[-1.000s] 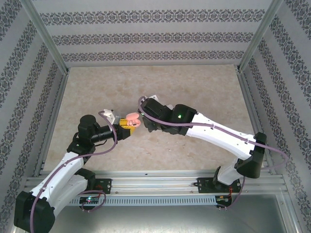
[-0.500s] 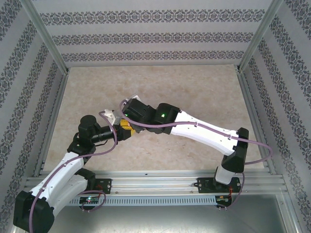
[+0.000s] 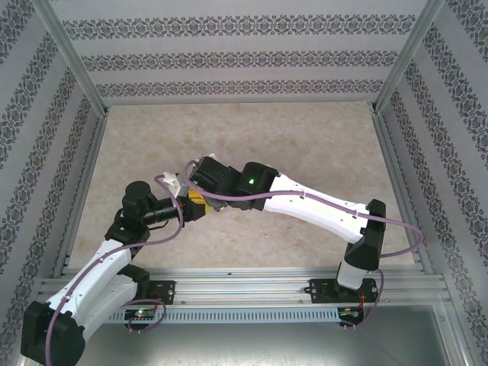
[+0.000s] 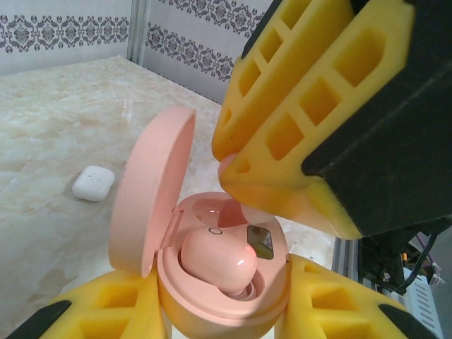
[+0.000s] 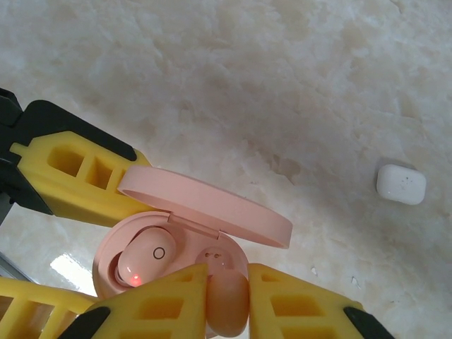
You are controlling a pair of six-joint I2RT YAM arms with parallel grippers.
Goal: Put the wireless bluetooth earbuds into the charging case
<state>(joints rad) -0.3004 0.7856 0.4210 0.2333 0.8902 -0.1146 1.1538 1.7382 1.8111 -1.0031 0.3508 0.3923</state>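
My left gripper (image 4: 222, 314) is shut on the pink charging case (image 4: 185, 300), whose lid (image 4: 152, 191) stands open. One pale pink earbud (image 4: 215, 261) sits in its socket with a small red light lit. My right gripper (image 5: 227, 302) is shut on a second pink earbud (image 5: 227, 311), right above the case's empty socket (image 5: 215, 258). In the left wrist view the right gripper's yellow fingers (image 4: 304, 106) hang just over the case. In the top view the right gripper (image 3: 200, 181) covers the case over the left gripper (image 3: 197, 204).
A shut white case (image 5: 401, 183) lies on the marble tabletop, also seen beyond the pink lid as the white case (image 4: 93, 183). Patterned walls and metal frame posts (image 3: 85, 91) enclose the table.
The right arm has swung left and now sits over the left gripper, hiding the pink case in the top view. The left arm has stayed still.
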